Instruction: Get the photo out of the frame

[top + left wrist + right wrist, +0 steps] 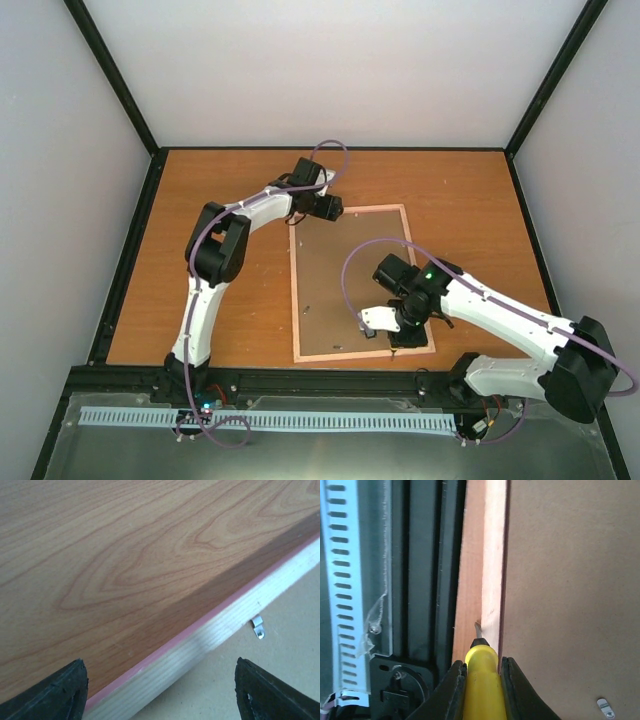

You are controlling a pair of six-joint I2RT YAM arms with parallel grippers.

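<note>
**Overhead view.** The pink frame is laid face down at the centre of the wooden table, with its long sides running from top to bottom of the picture. Its opening is filled by the brown backing board, and the photo is not exposed in any view. The left gripper is positioned at the upper left corner of the frame. The right gripper is positioned at the lower right, over the bottom side.

**Left wrist view.** The black fingers of the left gripper are spread wide, one in each lower corner of the picture, and nothing is held between them. The frame is seen as a pale wooden strip with a pink outer edge, running diagonally from the lower left to the right edge. The table is shown above it and the backing board below. A small metal retaining tab is seen on the board, just beside the strip.

**Right wrist view.** A yellow-handled tool is pinched between the fingers of the right gripper. Its metal tip is set against the frame at lower centre. The right half is occupied by the backing board, with a second tab in the lower right corner. A slotted cable duct is seen at the left.
</note>
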